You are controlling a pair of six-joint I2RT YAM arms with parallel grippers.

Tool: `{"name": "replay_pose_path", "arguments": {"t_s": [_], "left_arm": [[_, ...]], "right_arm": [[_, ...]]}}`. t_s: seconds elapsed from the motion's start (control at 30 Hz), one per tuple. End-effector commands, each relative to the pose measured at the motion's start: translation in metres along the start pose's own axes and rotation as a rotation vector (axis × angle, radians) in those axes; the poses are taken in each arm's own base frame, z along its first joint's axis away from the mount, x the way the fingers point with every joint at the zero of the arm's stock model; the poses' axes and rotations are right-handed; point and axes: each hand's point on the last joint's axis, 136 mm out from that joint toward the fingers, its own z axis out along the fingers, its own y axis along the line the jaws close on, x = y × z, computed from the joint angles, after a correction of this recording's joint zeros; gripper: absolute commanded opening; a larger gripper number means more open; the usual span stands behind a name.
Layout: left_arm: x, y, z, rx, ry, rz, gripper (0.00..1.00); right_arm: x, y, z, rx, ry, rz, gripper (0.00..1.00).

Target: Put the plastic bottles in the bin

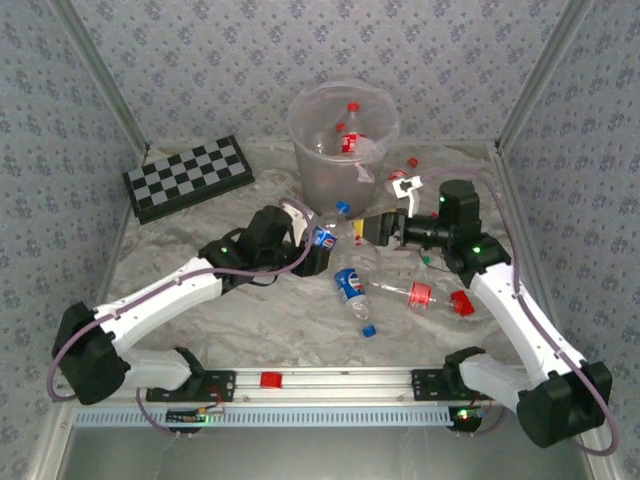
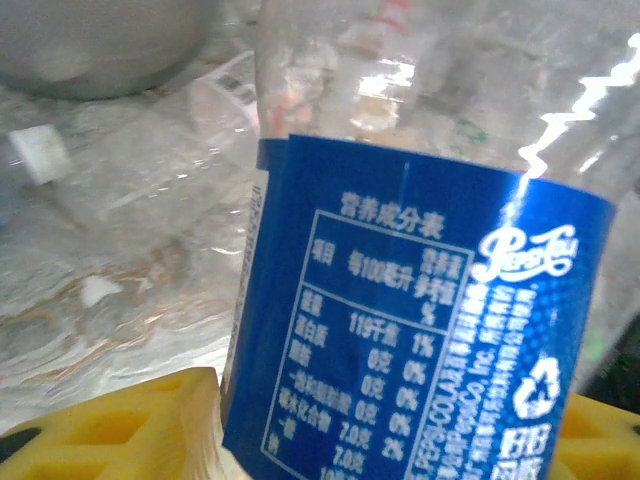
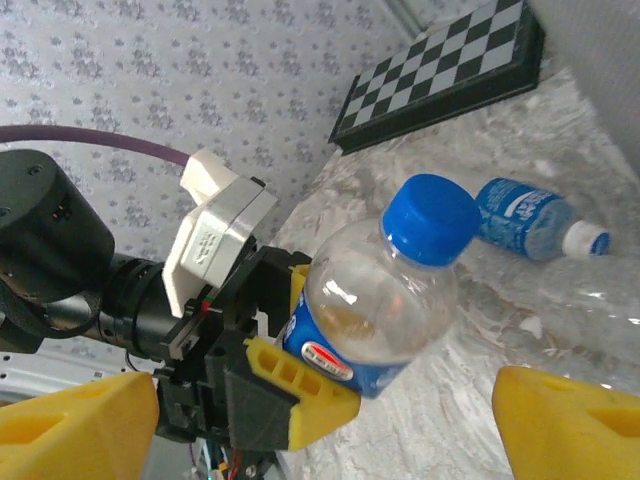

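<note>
Roughly midway was how the job looked. The blue-labelled bottle was clamped across its label between the yellow fingers of the left gripper. Its blue cap pointed up toward the right wrist camera. It sat near the middle of the table, just short of the foot of the bin and well below the rim, so it had not yet been carried over the opening.

Facing it from the other side, the right gripper stood with its jaws spread wide and nothing between them. The held bottle lay just ahead of those fingertips, apart from them.

Inside the bin a few red-capped bottles already showed through the translucent wall, so part of the work was done.

Several lay out on the crinkled covering. A second blue-labelled bottle and a red-labelled bottle were on their sides in front of the grippers. A white-capped blue bottle lay beyond the held one, and another bottle with red and white sat beside the bin's right side. I judged at least five left to drop, counting the one gripped. The chessboard lay far left, clear of everything.
</note>
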Motion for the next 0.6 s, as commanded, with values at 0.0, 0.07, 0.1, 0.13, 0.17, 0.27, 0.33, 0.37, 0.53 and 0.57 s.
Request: {"name": "replay_pose_path", "arguments": {"t_s": [0.0,0.07,0.1,0.13,0.17,0.27,0.33,0.37,0.53,0.57], "left_arm": [[-0.009,-0.029,-0.006,0.165,-0.035,0.088,0.00],[-0.009,-0.032,-0.005,0.181,-0.033,0.092,0.00],[-0.009,-0.033,-0.004,0.183,-0.031,0.086,0.00],[-0.010,-0.033,-0.004,0.186,-0.035,0.082,0.00],[-0.010,-0.034,-0.003,0.189,-0.038,0.078,0.00],[-0.013,-0.033,-0.003,0.192,-0.061,0.068,0.00],[-0.013,-0.031,-0.001,0.182,-0.062,0.065,0.00],[-0.012,-0.029,0.000,0.173,-0.060,0.064,0.00],[-0.009,-0.022,0.004,0.143,-0.063,0.053,0.09],[-0.010,-0.022,0.003,0.140,-0.067,0.056,0.11]], "right_arm": [[-0.011,0.001,0.010,0.007,-0.012,-0.016,0.87],[-0.014,-0.003,0.017,0.015,-0.024,-0.004,0.88],[-0.015,-0.005,0.021,0.020,-0.028,0.006,0.89],[-0.016,-0.007,0.024,0.022,-0.028,0.013,0.90],[-0.015,-0.008,0.028,0.022,-0.023,0.020,0.92],[-0.014,-0.011,0.039,0.026,-0.004,0.032,0.92],[-0.013,-0.010,0.043,0.013,0.004,0.034,0.86],[-0.013,-0.007,0.044,0.003,0.005,0.030,0.82],[-0.013,-0.002,0.045,0.008,0.019,0.021,0.60],[-0.015,-0.001,0.044,0.015,0.019,0.014,0.57]]}}
